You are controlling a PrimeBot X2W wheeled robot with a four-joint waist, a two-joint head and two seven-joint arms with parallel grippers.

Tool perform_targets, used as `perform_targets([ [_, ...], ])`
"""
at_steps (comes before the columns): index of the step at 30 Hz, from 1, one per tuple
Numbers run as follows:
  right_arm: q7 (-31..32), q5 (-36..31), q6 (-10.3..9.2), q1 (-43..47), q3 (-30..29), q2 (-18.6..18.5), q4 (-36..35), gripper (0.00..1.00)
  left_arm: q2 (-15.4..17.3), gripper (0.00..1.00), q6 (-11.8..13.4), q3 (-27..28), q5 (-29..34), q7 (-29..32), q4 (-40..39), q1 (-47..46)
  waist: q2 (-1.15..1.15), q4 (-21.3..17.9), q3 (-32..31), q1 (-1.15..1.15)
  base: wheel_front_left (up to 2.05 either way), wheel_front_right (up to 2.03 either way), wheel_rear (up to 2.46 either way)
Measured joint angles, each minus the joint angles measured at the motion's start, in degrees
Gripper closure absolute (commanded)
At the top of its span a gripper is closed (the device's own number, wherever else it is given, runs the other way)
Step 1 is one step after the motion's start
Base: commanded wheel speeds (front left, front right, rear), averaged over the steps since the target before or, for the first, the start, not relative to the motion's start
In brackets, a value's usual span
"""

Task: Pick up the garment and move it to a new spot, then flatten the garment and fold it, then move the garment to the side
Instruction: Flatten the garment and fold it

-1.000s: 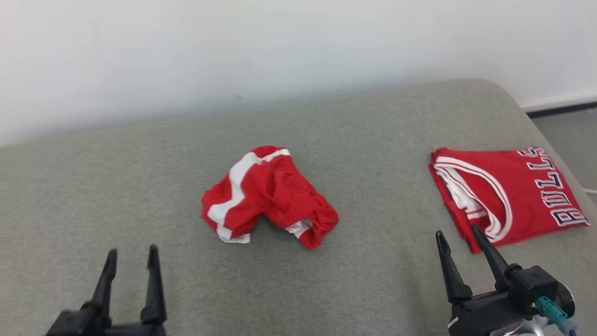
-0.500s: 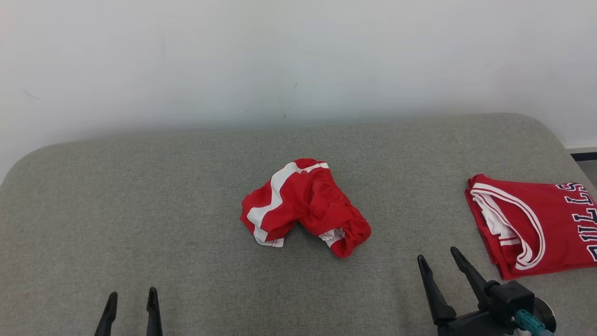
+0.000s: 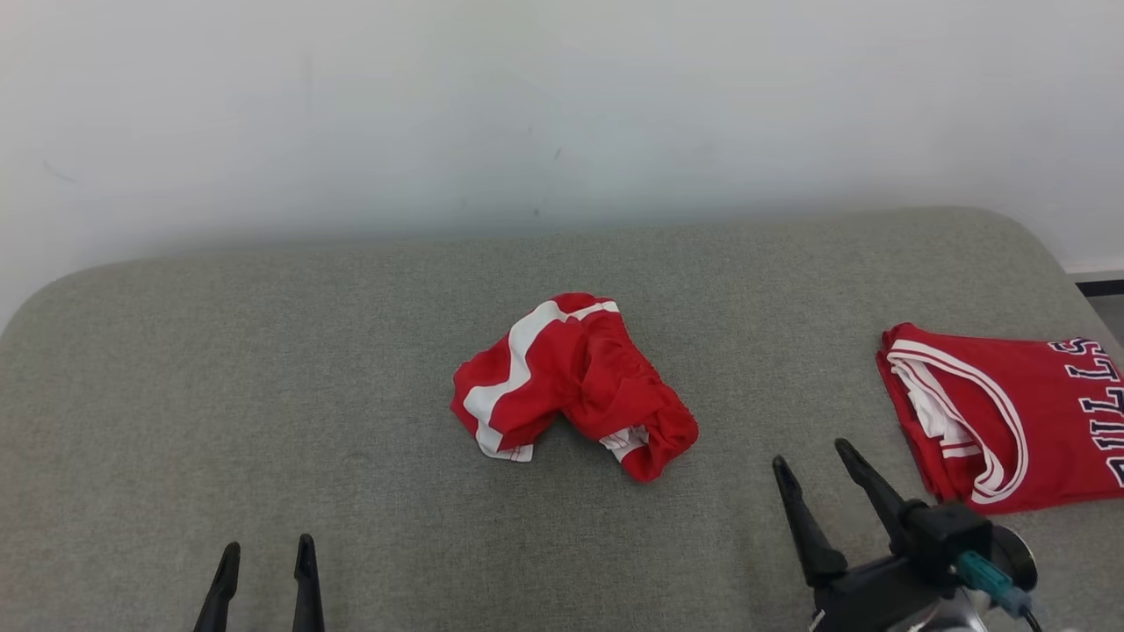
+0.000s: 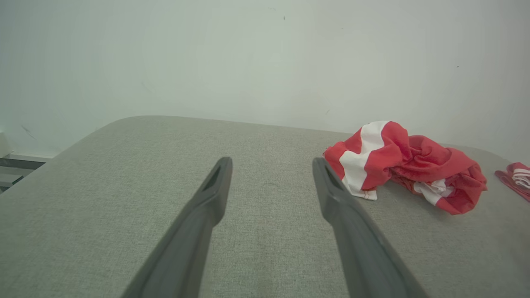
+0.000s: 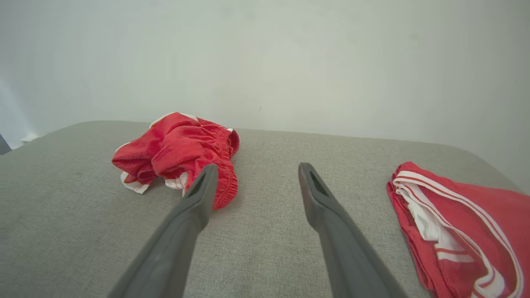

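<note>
A grey fabric-covered padded surface [image 3: 263, 369] with rounded corners spreads out below the head camera, set against a plain pale wall.

Nearest, at the lower left of the head view, the left end effector [image 3: 268, 562] shows its two dark fingers spread apart with nothing between them; its wrist view shows bare grey fabric in the gap [image 4: 272, 165]. At the lower right, the right end effector [image 3: 810, 453] is likewise spread wide and empty over the surface, its fingers angled up and to the left.

Further in, near the middle of the surface, lies the crumpled red garment with white stripes and a gathered waistband [image 3: 571, 386], bunched into a loose heap. It is apart from both end effectors, between them and ahead of their tips.

At the right edge, just beyond the right end effector, a folded red jersey with white trim and dark lettering [image 3: 1001, 412] lies flat, well apart from the crumpled garment.

Behind it all stands the wall [image 3: 562, 105], with a dark baseboard strip [image 3: 1098, 286] at the far right.
</note>
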Motion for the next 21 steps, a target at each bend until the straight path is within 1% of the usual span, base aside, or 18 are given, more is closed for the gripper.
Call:
perform_targets([
  [3, 1.9, 1.29, 0.0, -3.94, 2.65, -0.49, 0.31, 0.0, -0.01, 0.0, 0.49, -0.29, -0.19, 0.0, -0.57, 0.09, 0.0, -0.28, 0.56, 0.0, 0.0, 0.0, 0.0],
  [4, 6.0, 4.79, 0.0, -8.47, 3.48, -0.52, 2.0, 0.0, 0.0, 0.0, 0.76, -0.71, -0.48, 0.0, -0.99, 0.09, 0.0, -0.32, 1.05, 0.0, 0.0, 0.0, 0.0],
  [5, 6.0, 4.79, 0.0, -8.47, 3.48, -0.52, 2.0, 0.0, 0.0, 0.0, 0.76, -0.71, -0.48, 0.0, -0.99, 0.09, 0.0, -0.32, 1.05, 0.0, 0.0, 0.0, 0.0],
  [7, 12.01, 8.84, 0.0, -13.19, 4.2, -0.24, 4.67, 0.0, -0.03, 0.0, 0.85, -1.21, -0.51, -0.01, -1.33, -0.02, 0.01, -0.15, 1.6, 0.0, 0.0, 0.0, 0.0],
  [9, 20.45, 13.02, 0.0, -18.32, 5.65, -0.37, 7.84, 0.0, -0.01, 0.0, 0.81, -1.96, -0.52, -0.01, -1.75, -0.57, 0.0, 0.24, 2.29, 0.0, 0.0, 0.0, 0.0],
  [12, 31.05, 16.64, 0.0, -25.88, 9.98, -2.31, 10.95, 0.0, -0.03, 0.0, 0.67, -3.48, -0.48, -0.01, -2.43, -2.48, 0.01, 1.33, 3.57, 0.01, 0.0, 0.0, 0.0],
  [16, 37.49, 20.54, 0.0, -34.32, 9.28, -3.77, 16.92, 0.0, -0.04, 0.0, 0.82, -6.16, -0.58, -0.01, -3.11, -5.41, 0.01, 3.71, 5.47, 0.01, 0.0, 0.0, 0.0],
  [21, 42.59, 22.98, 0.0, -40.1, 8.16, -2.61, 25.27, 0.0, -0.05, 0.0, 0.52, -8.28, -1.07, 0.0, -3.1, -7.42, 0.01, 7.11, 7.95, 0.01, 0.0, 0.0, 0.0],
])
